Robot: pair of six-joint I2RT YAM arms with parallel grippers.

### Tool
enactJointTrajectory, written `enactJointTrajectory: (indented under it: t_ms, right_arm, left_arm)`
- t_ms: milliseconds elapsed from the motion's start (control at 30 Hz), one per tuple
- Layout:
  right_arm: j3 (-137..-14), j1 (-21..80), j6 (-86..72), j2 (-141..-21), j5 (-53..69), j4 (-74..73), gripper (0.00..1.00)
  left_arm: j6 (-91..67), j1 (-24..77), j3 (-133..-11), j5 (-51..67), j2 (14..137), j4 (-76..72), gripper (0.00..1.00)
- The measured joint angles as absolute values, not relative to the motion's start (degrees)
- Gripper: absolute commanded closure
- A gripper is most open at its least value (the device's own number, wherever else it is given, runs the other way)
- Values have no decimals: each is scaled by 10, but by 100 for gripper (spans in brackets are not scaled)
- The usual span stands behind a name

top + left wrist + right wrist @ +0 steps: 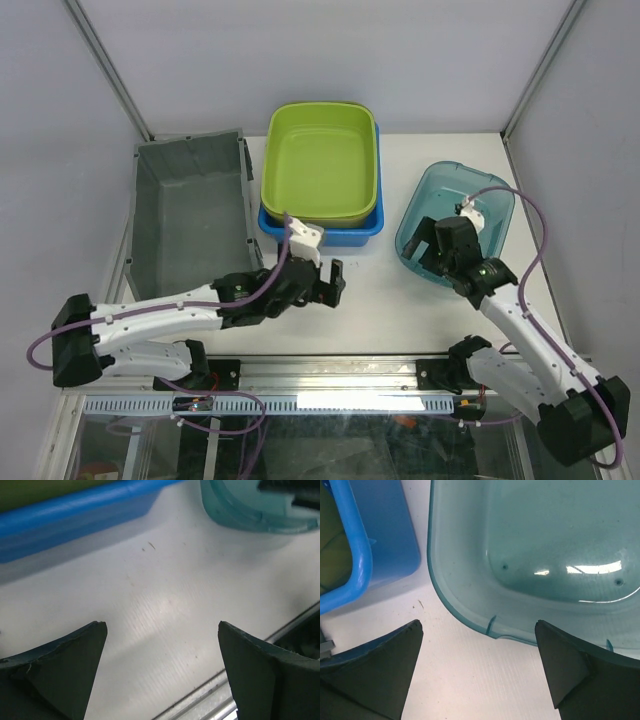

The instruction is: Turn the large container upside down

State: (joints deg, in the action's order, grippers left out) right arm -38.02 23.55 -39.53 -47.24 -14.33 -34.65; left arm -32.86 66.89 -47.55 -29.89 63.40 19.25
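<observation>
The large grey container (190,215) stands at the back left, mouth up, and no gripper touches it. A green tub (320,160) sits nested in a blue tub (365,228) at the back middle. My left gripper (333,282) is open and empty over the bare table, just in front of the blue tub (75,515), to the right of the grey container. My right gripper (432,240) is open and empty at the near rim of a clear teal tub (455,215). In the right wrist view that rim (520,637) lies between and just beyond the fingertips.
The teal tub (240,510) lies right of the left gripper. The blue tub's corner (385,535) is left of the right gripper. A metal rail (330,375) runs along the table's near edge. Enclosure walls stand close behind and beside the containers.
</observation>
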Motion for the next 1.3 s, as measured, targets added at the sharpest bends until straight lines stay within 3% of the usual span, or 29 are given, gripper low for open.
enactJointTrajectory:
  t_ms: [200, 333, 467, 667, 867, 933, 967, 1167, 1300]
  right_arm:
    - [-476, 235, -371, -601, -169, -345, 1]
    - [-585, 222, -359, -726, -184, -346, 3]
    - [-661, 189, -358, -840, -178, -342, 16]
    - [-699, 160, -341, -961, -170, -341, 53]
    - [-730, 164, -320, -999, -165, -337, 76]
    - [-735, 164, -316, -1001, -164, -338, 87]
    - [-737, 164, -313, -1001, -164, -340, 97]
    - [-758, 156, -291, -991, -151, -370, 100]
    - [-759, 136, -275, -922, -93, -378, 100]
  left_arm:
    - [-315, 751, -495, -279, 719, 189, 1]
    - [-317, 755, -495, -275, 718, 185, 1]
    - [-322, 755, -482, -278, 670, 184, 1]
    - [-328, 755, -448, -297, 551, 180, 1]
    - [-335, 755, -443, -300, 546, 179, 1]
    - [-335, 755, -443, -300, 557, 180, 1]
    - [-335, 755, -443, -299, 563, 180, 1]
    - [-334, 755, -443, -299, 586, 180, 1]
    - [-334, 755, -445, -299, 585, 180, 1]
